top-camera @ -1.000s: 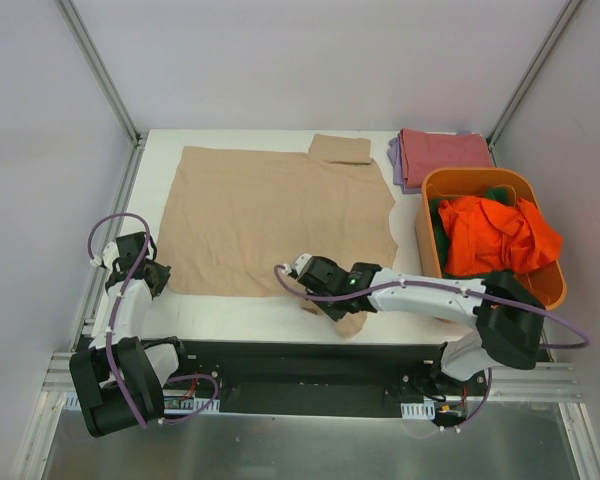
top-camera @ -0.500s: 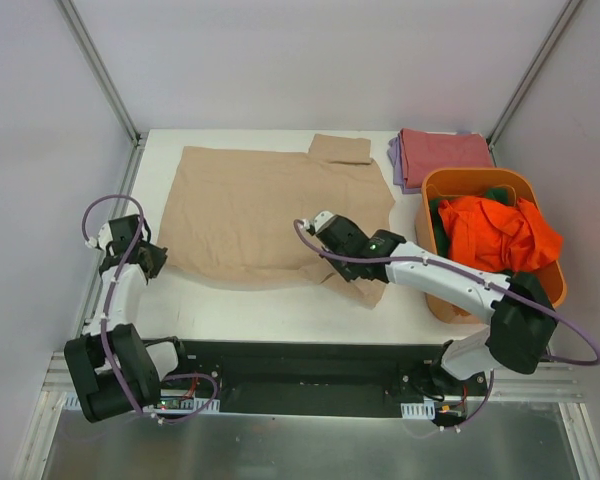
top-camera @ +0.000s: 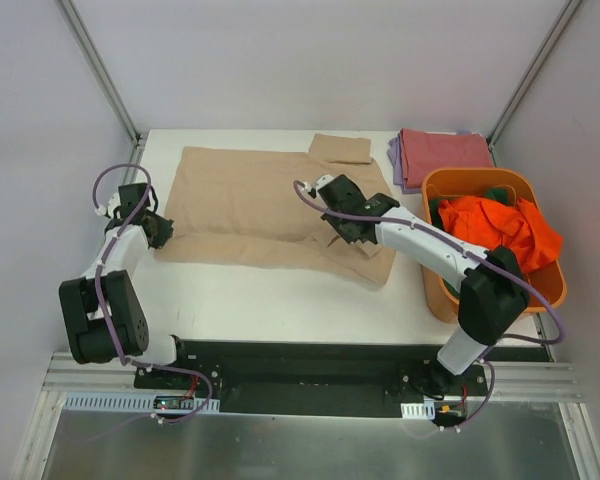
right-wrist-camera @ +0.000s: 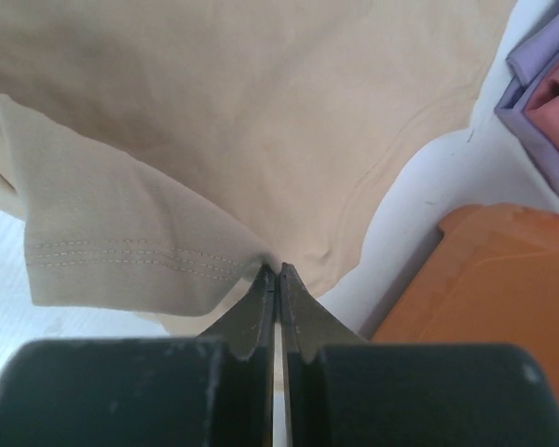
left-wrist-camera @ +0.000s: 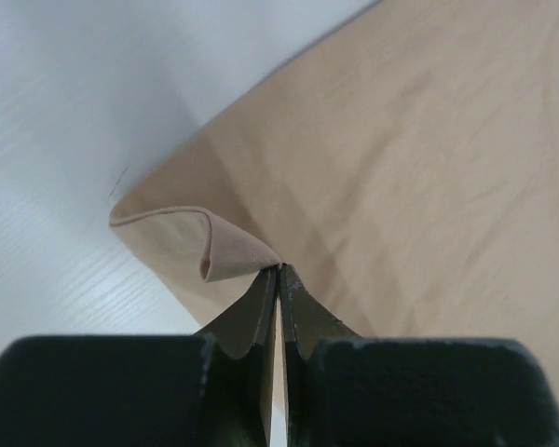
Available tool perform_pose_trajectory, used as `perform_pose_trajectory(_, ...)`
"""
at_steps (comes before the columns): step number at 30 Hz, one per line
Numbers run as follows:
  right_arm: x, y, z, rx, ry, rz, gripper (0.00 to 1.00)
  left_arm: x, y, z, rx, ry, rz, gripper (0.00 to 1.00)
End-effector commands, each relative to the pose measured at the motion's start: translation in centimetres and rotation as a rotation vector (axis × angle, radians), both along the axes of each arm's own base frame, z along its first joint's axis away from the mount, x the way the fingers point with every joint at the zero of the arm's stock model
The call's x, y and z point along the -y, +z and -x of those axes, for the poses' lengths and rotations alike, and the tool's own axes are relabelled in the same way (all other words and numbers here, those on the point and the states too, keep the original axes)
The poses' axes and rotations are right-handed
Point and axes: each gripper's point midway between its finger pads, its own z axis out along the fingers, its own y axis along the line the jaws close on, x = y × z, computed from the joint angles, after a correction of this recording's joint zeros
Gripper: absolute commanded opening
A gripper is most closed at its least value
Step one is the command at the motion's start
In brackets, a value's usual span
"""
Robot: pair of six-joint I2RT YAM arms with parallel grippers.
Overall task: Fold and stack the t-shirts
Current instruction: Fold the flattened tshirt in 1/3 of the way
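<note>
A beige t-shirt (top-camera: 250, 195) lies spread on the white table, its near edge lifted and carried back over itself. My left gripper (top-camera: 160, 232) is shut on the shirt's near left corner (left-wrist-camera: 225, 253), which curls up at the fingertips. My right gripper (top-camera: 332, 212) is shut on the shirt's near right hem (right-wrist-camera: 140, 256), with the stitched sleeve hanging beside it. A folded dusty red shirt (top-camera: 442, 155) lies on a lavender one (top-camera: 396, 160) at the back right. A bright orange shirt (top-camera: 495, 235) fills the tub, with dark green cloth (top-camera: 496, 193) under it.
A rigid orange plastic tub (top-camera: 460, 182) stands at the right edge, close to my right arm; its wall shows in the right wrist view (right-wrist-camera: 484, 279). Metal frame posts rise at the back corners. White table (top-camera: 260, 300) shows between the shirt and the arm bases.
Both grippers have moved away from the bases toward the back, carrying the shirt's near edge over the rest of the shirt. The bare table strip in front has widened.
</note>
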Motion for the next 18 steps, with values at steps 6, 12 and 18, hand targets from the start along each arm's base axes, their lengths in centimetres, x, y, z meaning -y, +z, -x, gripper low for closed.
perform_pose_trajectory(6,-0.8,1.4,-5.6,0.038,0.08,0.045,0.01,-0.5,1.2,-5.8,0.03,-0.035,-0.043,0.0)
perform_pose_trajectory(12,-1.0,0.8,-8.6,0.034,0.068,0.064,0.01,-1.2,0.8,-7.5,0.011,-0.023,-0.083,0.0)
perform_pose_trajectory(18,-0.6,0.3,-10.4,0.038,0.034,0.1,0.01,-1.0,0.6,-9.6,0.001,-0.068,-0.122,0.0)
